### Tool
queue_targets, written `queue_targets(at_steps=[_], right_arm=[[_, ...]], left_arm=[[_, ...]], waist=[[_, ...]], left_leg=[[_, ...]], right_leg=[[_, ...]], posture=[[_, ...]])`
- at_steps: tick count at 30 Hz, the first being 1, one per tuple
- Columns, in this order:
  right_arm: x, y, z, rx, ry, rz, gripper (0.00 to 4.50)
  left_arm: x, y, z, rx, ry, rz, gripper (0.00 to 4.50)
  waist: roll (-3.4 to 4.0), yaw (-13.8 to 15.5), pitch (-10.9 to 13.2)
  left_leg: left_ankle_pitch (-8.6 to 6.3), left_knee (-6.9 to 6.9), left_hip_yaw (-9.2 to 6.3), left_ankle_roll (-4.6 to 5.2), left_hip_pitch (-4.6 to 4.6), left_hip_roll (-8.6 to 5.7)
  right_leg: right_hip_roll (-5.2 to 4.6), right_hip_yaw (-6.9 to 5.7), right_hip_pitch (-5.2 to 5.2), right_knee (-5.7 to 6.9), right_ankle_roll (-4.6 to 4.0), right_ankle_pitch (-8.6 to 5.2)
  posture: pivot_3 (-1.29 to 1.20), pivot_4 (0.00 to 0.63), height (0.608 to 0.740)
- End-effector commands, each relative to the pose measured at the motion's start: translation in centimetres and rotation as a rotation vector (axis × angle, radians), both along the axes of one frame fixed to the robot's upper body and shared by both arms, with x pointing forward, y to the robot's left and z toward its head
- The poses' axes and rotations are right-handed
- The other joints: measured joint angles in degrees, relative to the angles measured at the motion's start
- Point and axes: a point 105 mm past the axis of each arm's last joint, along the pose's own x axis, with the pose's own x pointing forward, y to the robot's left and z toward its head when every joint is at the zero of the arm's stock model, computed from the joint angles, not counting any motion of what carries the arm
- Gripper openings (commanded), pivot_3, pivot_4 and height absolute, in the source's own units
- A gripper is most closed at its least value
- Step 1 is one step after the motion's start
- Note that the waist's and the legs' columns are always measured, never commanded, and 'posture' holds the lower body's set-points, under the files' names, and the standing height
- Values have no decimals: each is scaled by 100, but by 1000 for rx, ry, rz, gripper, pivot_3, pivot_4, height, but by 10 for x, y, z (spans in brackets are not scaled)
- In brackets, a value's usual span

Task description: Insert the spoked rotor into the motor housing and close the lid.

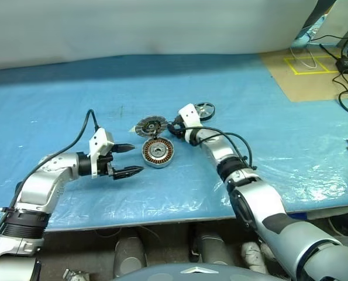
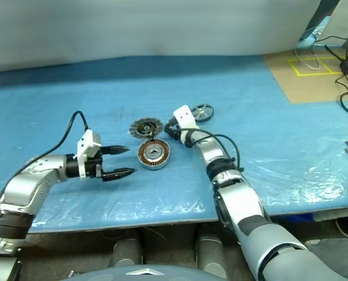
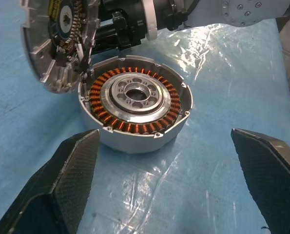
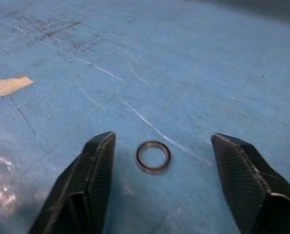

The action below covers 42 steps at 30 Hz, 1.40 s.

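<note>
A: How are the grippers seen?
B: The left gripper [image 1: 128,160] and right gripper [image 4: 159,161] are both spread, nothing held.
A: And the parts?
B: The motor housing [image 1: 158,152] is found at centre frame, the lid [image 1: 150,126] just above, the spoked rotor [image 1: 204,110] to the upper right.

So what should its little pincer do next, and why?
Probably lower the right pincer to the small ring and close on it. The ring lies on the blue sheet between its fingers, the motor housing sits empty with its lid open, and that pincer is open and holds nothing.
</note>
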Motion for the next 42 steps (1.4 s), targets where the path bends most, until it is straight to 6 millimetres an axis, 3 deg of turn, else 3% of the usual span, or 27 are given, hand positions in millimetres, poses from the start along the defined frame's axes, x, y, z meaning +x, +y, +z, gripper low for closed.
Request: queue_targets(at_steps=[1, 8, 14, 21, 27, 31, 36, 42], right_arm=[[2, 15, 11, -19, -57, 9, 4296], [-4, 37, 4, -58, -61, 19, 4296], [6, 20, 3, -59, -33, -109, 4296], [1, 14, -16, -164, -10, -87, 4296], [-2, 5, -31, -118, 97, -153, 4296], [0, 0, -31, -71, 133, -195, 4296], [0, 3, -30, -61, 131, -179, 3110], [-3, 5, -32, -96, 124, -153, 1013]], left_arm=[[-1, 5, 14, 2, -29, -10, 4500], [3, 9, 23, 47, -32, -38, 4500], [6, 6, 29, 49, -47, -54, 4500], [2, 4, 22, 43, -36, -54, 4500], [3, -3, 20, 28, -33, -62, 4500], [4, -4, 21, 29, -37, -68, 4500], [4, -4, 21, 31, -35, -67, 4500], [3, -6, 20, 28, -33, -73, 4500]], waist=[[0, 7, 0], [0, 11, 0], [0, 10, 0], [0, 18, 0], [0, 19, 0], [0, 31, 0], [0, 35, 0], [0, 29, 0]], left_leg=[[0, 1, 0, 0, -1, 0], [0, 15, -1, 0, -1, 3], [0, 22, 0, -1, -1, 3], [0, 23, -1, -1, -2, 3], [-1, 24, 0, -1, 0, 2], [-1, 24, 0, -1, 2, 2], [-1, 30, 0, -1, 4, 1], [-1, 27, 0, -1, 3, 2]], right_leg=[[-1, -1, 0, 1, 0, 0], [-3, -3, 1, 7, 0, 0], [-3, -1, 0, 13, -1, 0], [-3, -2, 2, 14, 0, 0], [-5, -1, 13, 15, 0, 0], [-6, -1, 20, 17, -1, 0], [-9, -1, 23, 18, -1, 0], [-8, -2, 22, 15, -1, 0]], posture=[[0, 150, 740], [0, 150, 740], [0, 150, 740], [0, 150, 740], [0, 150, 740], [0, 150, 740], [0, 150, 740], [0, 150, 740]])
